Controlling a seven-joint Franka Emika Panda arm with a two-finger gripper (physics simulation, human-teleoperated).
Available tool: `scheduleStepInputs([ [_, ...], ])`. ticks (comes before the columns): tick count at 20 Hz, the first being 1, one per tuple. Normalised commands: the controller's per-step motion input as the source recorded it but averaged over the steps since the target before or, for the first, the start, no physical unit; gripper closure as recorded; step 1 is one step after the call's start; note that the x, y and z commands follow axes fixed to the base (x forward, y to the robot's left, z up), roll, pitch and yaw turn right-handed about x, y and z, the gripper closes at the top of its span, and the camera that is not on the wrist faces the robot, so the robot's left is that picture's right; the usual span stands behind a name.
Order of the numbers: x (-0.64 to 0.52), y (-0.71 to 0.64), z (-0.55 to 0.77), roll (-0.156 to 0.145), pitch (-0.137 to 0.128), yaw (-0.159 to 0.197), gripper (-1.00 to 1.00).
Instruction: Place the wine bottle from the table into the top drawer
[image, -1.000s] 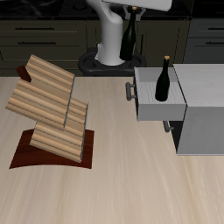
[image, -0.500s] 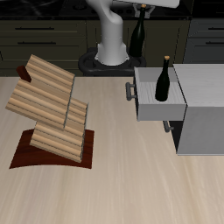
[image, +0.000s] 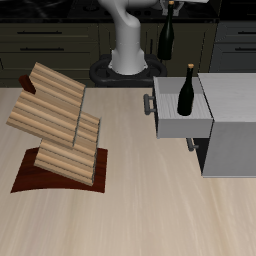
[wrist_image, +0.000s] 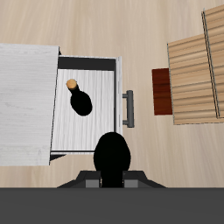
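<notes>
Two fingers of the pincer (image: 170, 6) clamped shut on the neck of the wine bottle (image: 166, 38), right at the upper edge of the exterior view. Held upright and well clear of the counter (image: 150, 215), against the dark cupboards behind, close beside the robot's white pedestal (image: 125, 45). Seen end-on in the wrist view as a round black shape (wrist_image: 114, 157), hanging behind the open top drawer (wrist_image: 103, 107) rather than over it.

Below and nearer the front edge, pulled out of the grey cabinet (image: 232, 125): the light-grey top drawer, bar handle (image: 149, 104) facing the middle of the counter. Inside it, standing upright on the drawer floor, a second near-black bottle (image: 187, 90) with a tan cork, near the drawer's back half and apart from its walls. Under the drawer, just visible, the handle of the lower drawer (image: 190, 145), that one closed.

Farther out across the pale wood-grain counter, well apart from the cabinet: a slatted wooden rack (image: 58, 120), tilted, set on a dark red-brown base (image: 30, 178).
</notes>
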Motion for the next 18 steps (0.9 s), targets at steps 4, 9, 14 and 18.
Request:
scheduleStepInputs([
  [4, -0.06, 0.17, -0.05, 0.029, -0.012, 0.023, 1.0],
  [9, 0.03, 0.21, -0.08, 0.019, 0.011, 0.015, 1.0],
  [14, 0.08, 0.22, -0.03, 0.027, 0.009, 0.027, 1.0],
  [18, 0.2, 0.18, -0.12, -0.013, 0.058, -0.023, 1.0],
])
